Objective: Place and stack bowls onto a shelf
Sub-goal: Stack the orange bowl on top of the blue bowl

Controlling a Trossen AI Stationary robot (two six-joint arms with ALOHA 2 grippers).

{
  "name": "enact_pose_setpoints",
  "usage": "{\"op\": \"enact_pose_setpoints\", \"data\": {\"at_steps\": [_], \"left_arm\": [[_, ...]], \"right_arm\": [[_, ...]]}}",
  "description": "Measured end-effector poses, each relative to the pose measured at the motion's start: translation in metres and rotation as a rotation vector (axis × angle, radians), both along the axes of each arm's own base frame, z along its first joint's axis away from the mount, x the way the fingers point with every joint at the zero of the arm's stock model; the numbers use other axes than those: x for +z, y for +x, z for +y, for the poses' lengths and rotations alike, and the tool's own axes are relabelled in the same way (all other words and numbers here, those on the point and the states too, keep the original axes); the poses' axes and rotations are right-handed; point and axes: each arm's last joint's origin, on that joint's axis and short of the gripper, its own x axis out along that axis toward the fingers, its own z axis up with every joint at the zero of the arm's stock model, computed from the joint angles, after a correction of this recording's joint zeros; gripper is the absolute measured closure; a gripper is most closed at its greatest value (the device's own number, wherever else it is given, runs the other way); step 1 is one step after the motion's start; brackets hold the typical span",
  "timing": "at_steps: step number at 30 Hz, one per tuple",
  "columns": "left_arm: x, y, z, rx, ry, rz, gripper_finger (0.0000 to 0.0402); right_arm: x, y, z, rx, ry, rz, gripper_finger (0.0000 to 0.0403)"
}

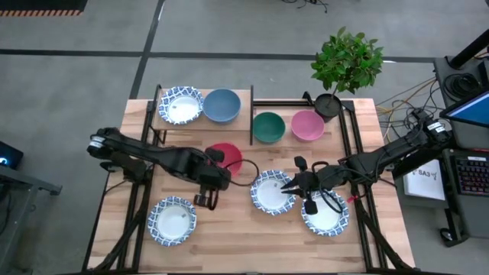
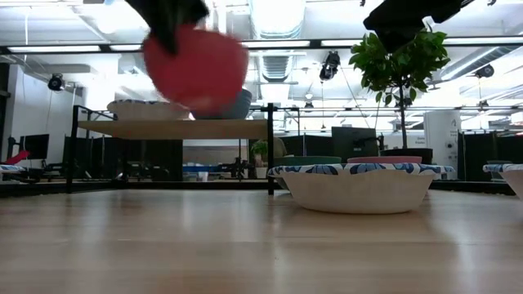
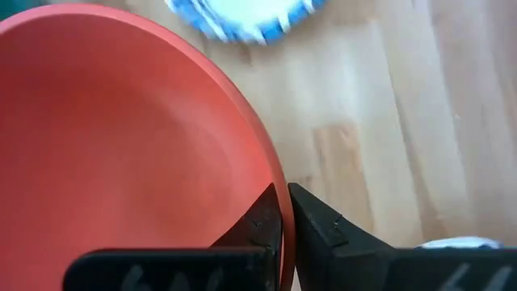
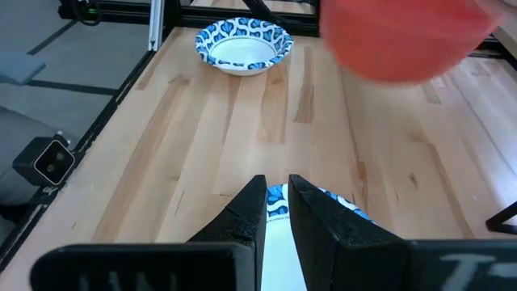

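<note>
My left gripper (image 1: 217, 162) (image 3: 283, 206) is shut on the red bowl (image 1: 228, 156) (image 2: 196, 65), which hangs high in front of the shelf (image 1: 200, 122) (image 2: 163, 129). A white blue-rimmed bowl (image 1: 181, 105) and the blue bowl (image 1: 221, 105) stand on the shelf board. The green bowl (image 1: 269, 127) and the pink bowl (image 1: 307, 125) sit to the right of it. My right gripper (image 1: 290, 186) (image 4: 277, 198) hovers with its fingers nearly together over a white bowl (image 1: 269, 192) (image 2: 355, 188) that rests on the table. Two more white bowls (image 1: 325, 214) (image 1: 172, 220) lie near the front. My left gripper pinches the red bowl's rim (image 3: 279, 190), one finger inside the bowl and one outside. The fingers come at it from the table's left. The bowl is lifted clear of the table and tilted, its underside (image 2: 196, 65) turned toward the near edge.
A black pot with a green plant (image 1: 330, 103) stands at the far right corner, close to the pink bowl. A black frame post (image 1: 252, 114) ends the shelf on its right. Bare wood (image 1: 229, 229) lies between the front bowls.
</note>
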Motion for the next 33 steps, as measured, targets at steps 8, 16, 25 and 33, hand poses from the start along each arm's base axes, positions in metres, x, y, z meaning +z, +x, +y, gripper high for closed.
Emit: {"op": "enact_pose_setpoints", "data": {"at_steps": [8, 16, 25, 33], "left_arm": [[0.079, -0.009, 0.039, -0.034, 0.286, -0.138, 0.0401], [0.103, -0.015, 0.13, 0.105, 0.305, -0.145, 0.0401], [0.085, -0.027, 0.209, 0.26, 0.07, -0.184, 0.0402], [0.071, -0.023, 0.211, 0.26, 0.047, -0.147, 0.0402]], "right_arm": [[0.0, 0.0, 0.0, 0.001, -0.003, -0.001, 0.036], [0.0, 0.0, 0.0, 0.004, -0.009, -0.002, 0.036], [0.0, 0.0, 0.0, 0.004, -0.009, -0.002, 0.036], [0.0, 0.0, -0.001, -0.024, -0.027, -0.007, 0.036]]}}
